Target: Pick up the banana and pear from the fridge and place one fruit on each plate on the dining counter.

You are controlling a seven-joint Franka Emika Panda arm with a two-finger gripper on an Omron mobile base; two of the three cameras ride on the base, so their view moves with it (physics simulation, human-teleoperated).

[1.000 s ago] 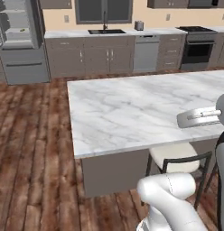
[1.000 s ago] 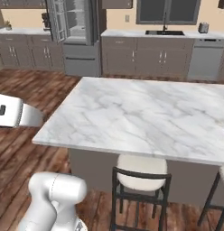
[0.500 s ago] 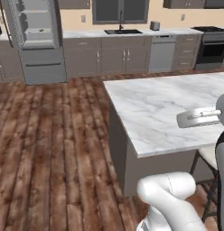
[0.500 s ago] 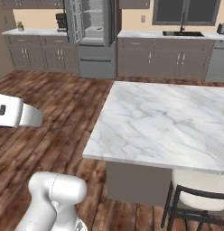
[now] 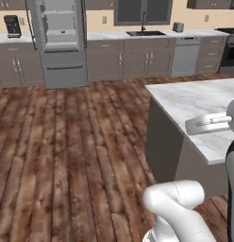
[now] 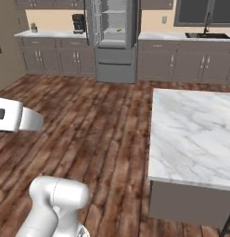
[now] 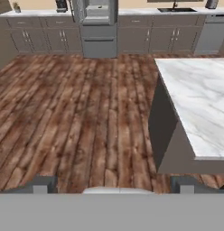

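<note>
The fridge (image 6: 112,39) is standing open at top centre of the right base view, something yellowish (image 6: 119,30) showing on its shelf. In the hand view the gripper (image 7: 114,184) is spread wide, empty, beside the dining counter (image 7: 202,99) at right.

Fridge (image 7: 98,27) far — dining counter (image 7: 199,103) right.

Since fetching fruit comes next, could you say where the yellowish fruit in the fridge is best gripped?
Come at the yellowish fruit from the front, through the open doors of the fridge; shelves close it in above and below. Its shape is too small to tell; probably grip across its middle.
</note>
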